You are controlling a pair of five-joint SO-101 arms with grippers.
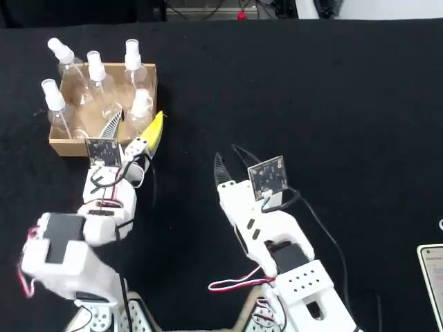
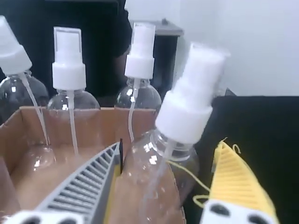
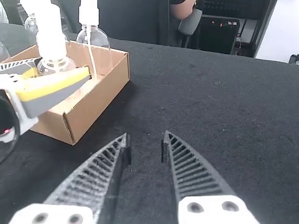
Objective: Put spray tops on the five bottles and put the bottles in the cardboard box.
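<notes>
Five bottles [image 1: 99,83] in box [image 1: 69,146], left tool [image 2: 169,144] astride

The cardboard box [image 1: 66,146] sits on the far left part of the desk [image 1: 318,104]. Five bottles [image 1: 97,81] stand in it, three along the back and two in front, each with a spray top [image 1: 131,50] on it. The left arm's fingers [image 1: 156,130] are at the box's front right corner, one on each side of the front right bottle [image 2: 154,163], while the right arm's fingers [image 1: 220,173] are over the middle of the desk, to the right of the box and well apart from it.
</notes>
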